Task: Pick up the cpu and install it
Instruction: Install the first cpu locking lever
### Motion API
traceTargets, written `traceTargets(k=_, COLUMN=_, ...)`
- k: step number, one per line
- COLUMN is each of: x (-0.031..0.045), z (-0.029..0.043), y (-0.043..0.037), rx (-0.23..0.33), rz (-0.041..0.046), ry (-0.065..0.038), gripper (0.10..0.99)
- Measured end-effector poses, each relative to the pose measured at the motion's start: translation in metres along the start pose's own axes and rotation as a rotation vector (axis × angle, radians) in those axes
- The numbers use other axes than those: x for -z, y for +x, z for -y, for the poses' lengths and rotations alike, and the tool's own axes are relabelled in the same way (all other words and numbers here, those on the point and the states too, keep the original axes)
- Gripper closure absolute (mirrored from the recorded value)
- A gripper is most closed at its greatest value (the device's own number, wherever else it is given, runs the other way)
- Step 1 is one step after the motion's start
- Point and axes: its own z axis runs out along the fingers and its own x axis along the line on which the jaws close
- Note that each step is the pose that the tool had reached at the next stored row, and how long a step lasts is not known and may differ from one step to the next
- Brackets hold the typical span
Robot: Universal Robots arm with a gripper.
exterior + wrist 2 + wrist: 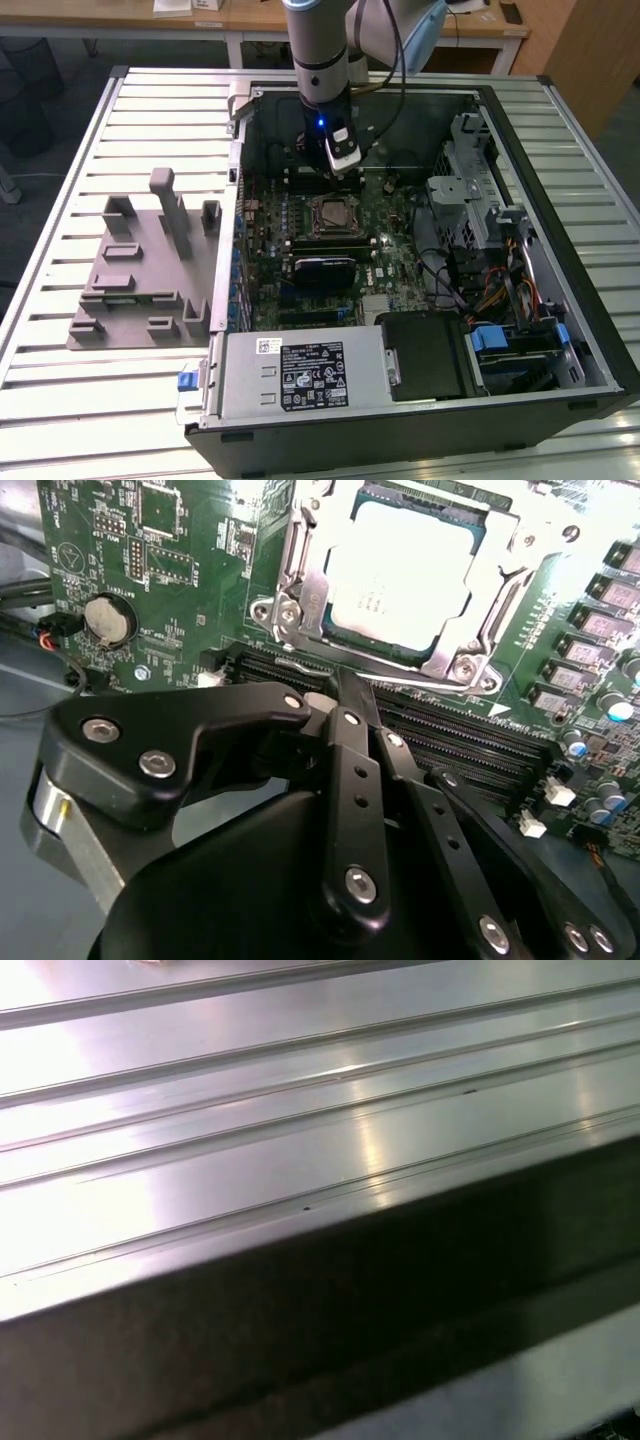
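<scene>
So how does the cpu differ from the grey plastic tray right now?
The cpu lies flat inside the socket frame on the motherboard; the grey tray sits outside the case on the slatted table. The cpu is small and silvery; the tray is far larger, with upright pegs.

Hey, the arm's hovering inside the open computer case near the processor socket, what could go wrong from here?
1. The silvery-grey square cpu already lies in the metal-framed socket; if it sits slightly off, pressing could damage it.
2. The black gripper sits close above the black memory slots, so a low sideways move might scrape them.
3. The round silver coin battery and small parts on the green motherboard stand nearby and could be knocked.
</scene>
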Motion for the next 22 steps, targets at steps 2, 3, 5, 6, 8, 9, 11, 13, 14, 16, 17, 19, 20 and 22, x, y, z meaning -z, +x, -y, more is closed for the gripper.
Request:
traceTargets(k=2, x=-0.0008, z=0.0001, y=0.0001, rx=0.002, rz=0.0019, ry=0.007, gripper=0.98)
traceTargets(k=3, x=-0.0012, z=0.0002, y=0.0001, rx=0.002, rz=0.0026, ry=0.009, gripper=0.98)
traceTargets(k=5, x=-0.0022, z=0.0003, y=0.0003, rx=0.003, rz=0.0045, ry=0.015, gripper=0.98)
traceTargets(k=6, x=-0.0027, z=0.0003, y=0.0004, rx=0.004, rz=0.0055, ry=0.019, gripper=0.98)
traceTargets(k=8, x=-0.0037, z=0.0005, y=0.0005, rx=0.005, rz=0.0072, ry=0.024, gripper=0.98)
traceTargets(k=9, x=-0.0042, z=0.0006, y=0.0006, rx=0.006, rz=0.008, ry=0.027, gripper=0.98)
traceTargets(k=11, x=-0.005, z=0.0006, y=0.0007, rx=0.007, rz=0.0093, ry=0.032, gripper=0.98)
traceTargets(k=13, x=-0.0053, z=0.0008, y=0.0008, rx=0.008, rz=0.0101, ry=0.035, gripper=0.98)
traceTargets(k=14, x=-0.0055, z=0.001, y=0.0008, rx=0.008, rz=0.0105, ry=0.036, gripper=0.98)
traceTargets(k=16, x=-0.0057, z=0.0014, y=0.0008, rx=0.008, rz=0.011, ry=0.038, gripper=0.98)
traceTargets(k=17, x=-0.0059, z=0.0016, y=0.0008, rx=0.008, rz=0.0114, ry=0.039, gripper=0.98)
traceTargets(k=19, x=-0.006, z=0.0017, y=0.0007, rx=0.008, rz=0.0115, ry=0.04, gripper=0.98)
traceTargets(k=20, x=-0.006, z=0.0017, y=0.0007, rx=0.009, rz=0.0116, ry=0.04, gripper=0.98)
traceTargets(k=22, x=-0.0061, z=0.0017, y=0.0007, rx=0.009, rz=0.0117, ry=0.04, gripper=0.98)
